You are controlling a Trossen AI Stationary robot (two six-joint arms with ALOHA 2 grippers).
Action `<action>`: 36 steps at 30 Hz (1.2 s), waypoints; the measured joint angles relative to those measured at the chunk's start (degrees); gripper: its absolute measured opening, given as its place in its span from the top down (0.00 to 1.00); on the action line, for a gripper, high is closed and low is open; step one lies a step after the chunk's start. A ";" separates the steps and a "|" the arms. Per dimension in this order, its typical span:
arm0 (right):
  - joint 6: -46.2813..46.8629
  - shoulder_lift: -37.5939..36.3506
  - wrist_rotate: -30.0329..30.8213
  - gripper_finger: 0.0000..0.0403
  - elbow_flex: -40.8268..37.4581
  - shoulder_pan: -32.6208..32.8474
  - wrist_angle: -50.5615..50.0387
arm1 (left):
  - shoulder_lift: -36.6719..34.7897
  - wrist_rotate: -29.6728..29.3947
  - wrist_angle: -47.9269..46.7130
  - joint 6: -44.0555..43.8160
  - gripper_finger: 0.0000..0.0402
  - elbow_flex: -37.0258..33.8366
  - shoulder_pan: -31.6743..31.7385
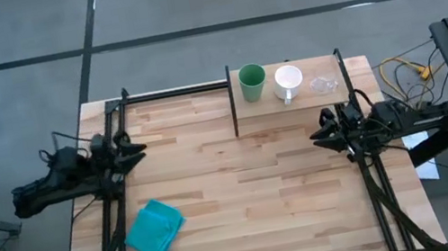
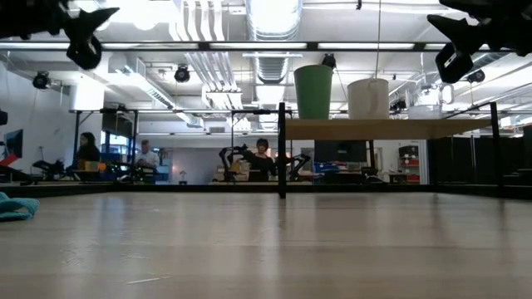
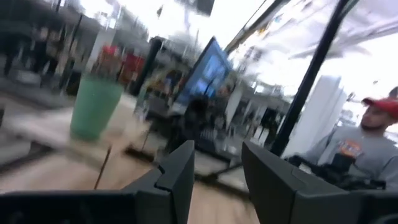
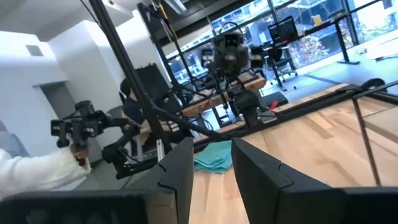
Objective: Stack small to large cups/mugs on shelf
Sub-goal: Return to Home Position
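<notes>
Left gripper (image 1: 137, 149): hangs over the table's left edge, well away from the shelf; fingers part-way open, empty.

Cloth (image 1: 155, 228): teal, folded, toward the near left corner; not part of the job.

Shelf (image 1: 294, 109): pale board on a black frame, at the far right corner. Carries all three vessels in one row, upright, side by side, not nested.

Tumbler (image 1: 252, 82): at the shelf's left end, green, tallest, tapering to its base. Probably light, smooth plastic, stiff enough for a firm pinch on the wall just under the rim.

Mug (image 1: 289, 81): mid-row, white, squat, handle toward the shelf's near edge. Likely the heaviest and chippable; best taken across the rim wall, away from the handle.

Clear cup (image 1: 322, 84): right of the mug, smallest, nearly invisible against the wood. Looks thin and light, prone to crushing or slipping; calls for a gentle pinch at the rim.

Right gripper (image 1: 318, 132): just off the shelf's near edge, by the table's right edge; fingers slightly apart, empty.
</notes>
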 joint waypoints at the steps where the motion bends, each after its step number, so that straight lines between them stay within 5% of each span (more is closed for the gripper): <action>1: 0.20 0.01 0.02 0.74 -0.47 0.16 0.71 | 0.06 0.04 -0.75 -0.60 0.70 -0.65 0.00; 11: 2.70 0.07 0.66 0.74 -8.59 0.39 13.83 | -1.26 0.05 7.59 -2.82 0.70 -8.82 0.00; 21: 4.77 0.12 2.16 0.74 -8.80 0.50 14.53 | -1.28 0.03 14.54 -8.83 0.70 -16.96 0.00; 36: 7.72 0.50 2.15 0.74 -8.77 0.50 6.04 | -0.46 0.02 12.27 -8.83 0.70 -17.05 0.00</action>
